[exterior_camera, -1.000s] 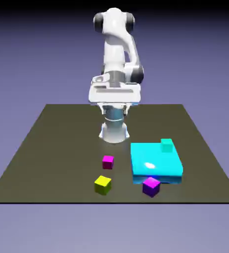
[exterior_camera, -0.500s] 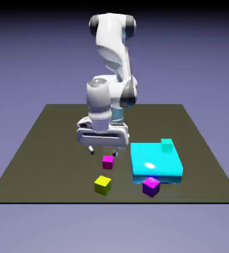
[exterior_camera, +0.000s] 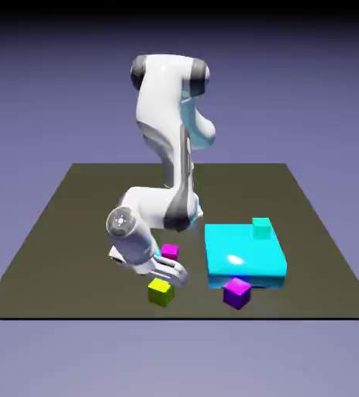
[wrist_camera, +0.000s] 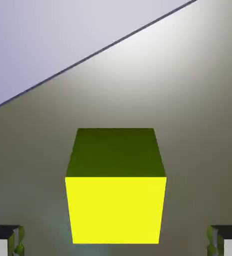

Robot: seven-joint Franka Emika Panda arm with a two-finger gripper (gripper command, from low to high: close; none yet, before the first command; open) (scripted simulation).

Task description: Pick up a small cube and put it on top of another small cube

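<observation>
Moved over lime cube (wrist_camera: 116, 210): pincer (wrist_camera: 116, 241) wide apart, holding nothing.

Teal cube (exterior_camera: 261, 228) on the cyan slab (exterior_camera: 243, 252); magenta cube (exterior_camera: 170, 252), seemingly flat on the table (exterior_camera: 66, 233).

The table (exterior_camera: 66, 233) has a dark, plain top, and on its right part, as the exterior view shows it, lies a wide cyan slab (exterior_camera: 240, 252). Close to the near edge are the lime cube (exterior_camera: 160, 292), left of the middle, and the purple cube (exterior_camera: 237, 293), just at the slab's near side. The magenta-pink cube (exterior_camera: 170, 251) (it is partly hidden) lies farther than the lime one.
</observation>
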